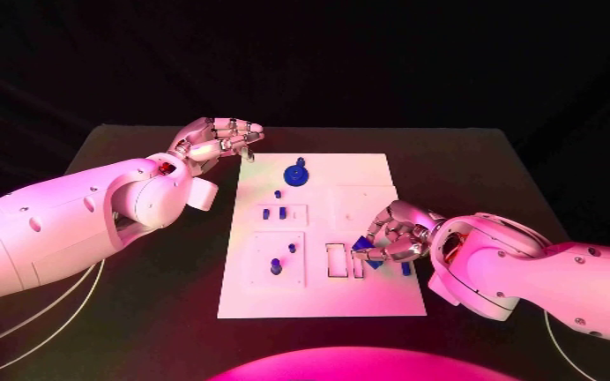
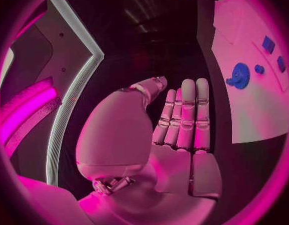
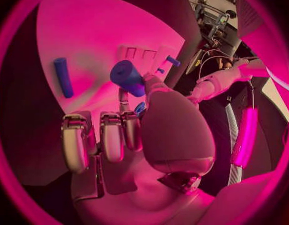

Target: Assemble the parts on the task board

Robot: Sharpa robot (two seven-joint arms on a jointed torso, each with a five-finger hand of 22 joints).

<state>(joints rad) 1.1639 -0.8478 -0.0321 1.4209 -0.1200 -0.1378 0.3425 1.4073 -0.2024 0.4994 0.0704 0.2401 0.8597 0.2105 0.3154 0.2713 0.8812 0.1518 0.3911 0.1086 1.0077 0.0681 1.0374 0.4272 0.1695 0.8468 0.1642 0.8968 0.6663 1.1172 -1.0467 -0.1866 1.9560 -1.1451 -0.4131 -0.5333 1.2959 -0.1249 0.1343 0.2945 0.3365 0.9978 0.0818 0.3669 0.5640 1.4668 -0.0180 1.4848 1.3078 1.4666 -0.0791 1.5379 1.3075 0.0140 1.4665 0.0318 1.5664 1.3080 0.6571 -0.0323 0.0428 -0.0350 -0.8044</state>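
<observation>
1. The black table [image 1: 152,328] carries a white board [image 1: 368,297] at its middle; behind the table everything is dark.
2. Off the board's far left corner, the left hand [image 1: 219,140] hangs above the table with its fingers partly curled, holding nothing. In its wrist view the fingers [image 2: 185,117] lie straight and side by side, and the palm is empty.
3. Near the board's far edge lies a round blue wheel [image 1: 296,173], just beside that hand but not touching it.
4. Toward the board's left side, small blue pegs [image 1: 273,213] stand in a raised square, and another blue peg [image 1: 276,266] sits in the square nearer the robot.
5. At the board's right side the right hand [image 1: 397,235] hangs over the board, fingers curled in, pinching a blue cylinder [image 3: 127,77] at its fingertips.
6. Just beside that hand, toward the board's right edge, a blue bar [image 1: 405,268] lies flat on the board.
7. The right hand hides part of the slots beside it.
</observation>
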